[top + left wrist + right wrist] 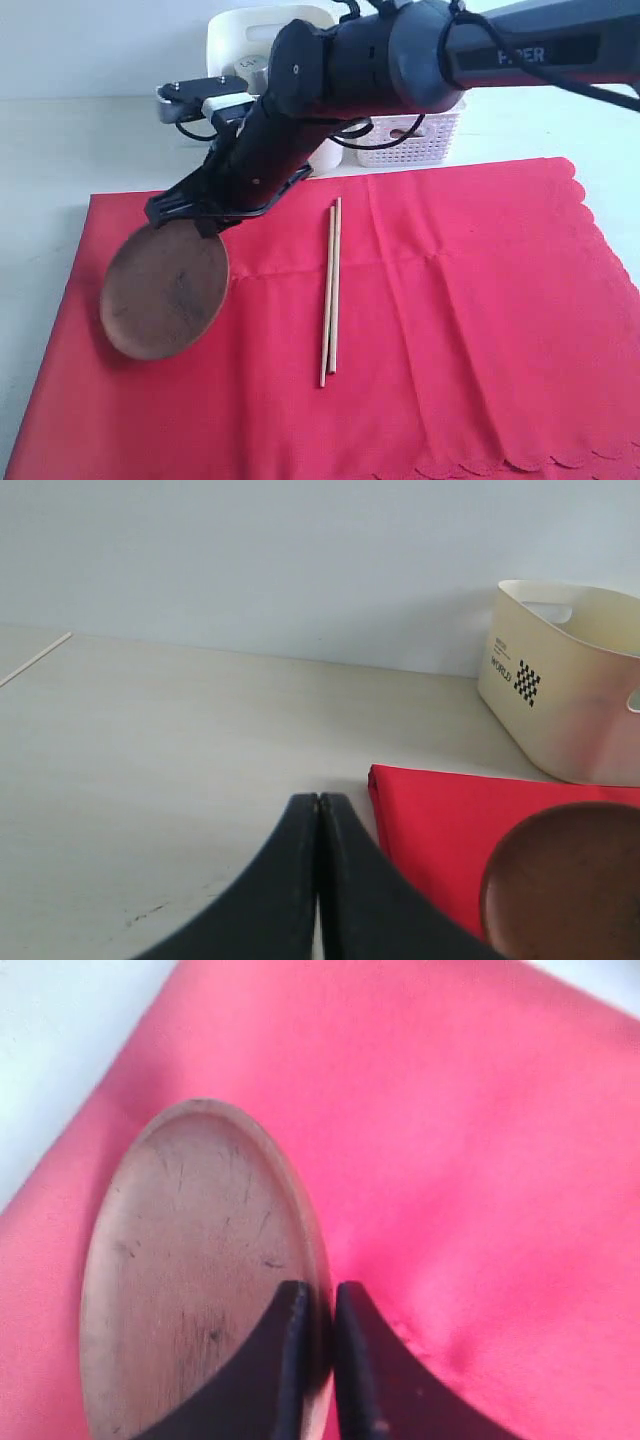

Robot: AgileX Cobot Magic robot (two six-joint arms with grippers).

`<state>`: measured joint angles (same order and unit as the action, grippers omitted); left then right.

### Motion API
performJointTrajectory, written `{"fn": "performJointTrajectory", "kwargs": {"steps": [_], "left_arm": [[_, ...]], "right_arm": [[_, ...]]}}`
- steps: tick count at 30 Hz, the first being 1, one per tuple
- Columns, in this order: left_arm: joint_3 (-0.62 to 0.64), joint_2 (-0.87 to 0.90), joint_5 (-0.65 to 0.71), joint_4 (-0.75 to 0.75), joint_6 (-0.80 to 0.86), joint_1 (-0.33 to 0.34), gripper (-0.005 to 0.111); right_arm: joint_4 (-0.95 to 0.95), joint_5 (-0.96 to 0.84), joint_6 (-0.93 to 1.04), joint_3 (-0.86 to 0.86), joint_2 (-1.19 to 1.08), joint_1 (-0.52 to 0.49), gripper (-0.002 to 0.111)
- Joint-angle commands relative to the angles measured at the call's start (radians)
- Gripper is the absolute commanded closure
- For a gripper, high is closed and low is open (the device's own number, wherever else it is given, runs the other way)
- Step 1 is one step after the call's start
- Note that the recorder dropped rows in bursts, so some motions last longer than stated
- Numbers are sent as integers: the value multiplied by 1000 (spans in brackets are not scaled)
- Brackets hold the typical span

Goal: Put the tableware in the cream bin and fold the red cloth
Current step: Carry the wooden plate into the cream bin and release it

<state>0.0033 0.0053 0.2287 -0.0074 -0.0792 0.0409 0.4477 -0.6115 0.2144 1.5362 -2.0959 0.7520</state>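
Right gripper (320, 1298) nearly closed, pinching the rim of the round brown wooden plate (165, 290). Plate sits lower left of frame, tilted on the bright red scalloped cloth (450, 300). I'd lift slowly with a firm pinch, then carry it to the tall cream plastic bin (235, 40), top of frame. Left gripper (318, 805) closed, empty.

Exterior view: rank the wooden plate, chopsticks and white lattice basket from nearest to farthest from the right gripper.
1. Brown wooden plate, on the left of the red cloth, its rim pinched by the right gripper.
2. Chopsticks, mid-cloth.
3. White lattice basket, beyond the cloth's far edge.
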Motion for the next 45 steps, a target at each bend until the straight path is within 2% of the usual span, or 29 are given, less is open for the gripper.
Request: {"fn": "performJointTrajectory", "kwargs": {"steps": [1, 9, 27, 36, 45], "left_arm": [[-3, -5, -12, -6, 0, -6, 105], [-3, -5, -12, -6, 0, -6, 105], [-3, -5, -12, -6, 0, -6, 105], [-3, -5, -12, -6, 0, -6, 105], [-3, -5, -12, -6, 0, -6, 105]], "right_arm": [[6, 18, -2, -2, 50, -24, 108], [79, 38, -2, -2, 95, -117, 108], [721, 180, 290, -2, 128, -388, 108], [828, 437, 327, 6, 87, -406, 108], [869, 399, 327, 137, -39, -406, 108]]}}
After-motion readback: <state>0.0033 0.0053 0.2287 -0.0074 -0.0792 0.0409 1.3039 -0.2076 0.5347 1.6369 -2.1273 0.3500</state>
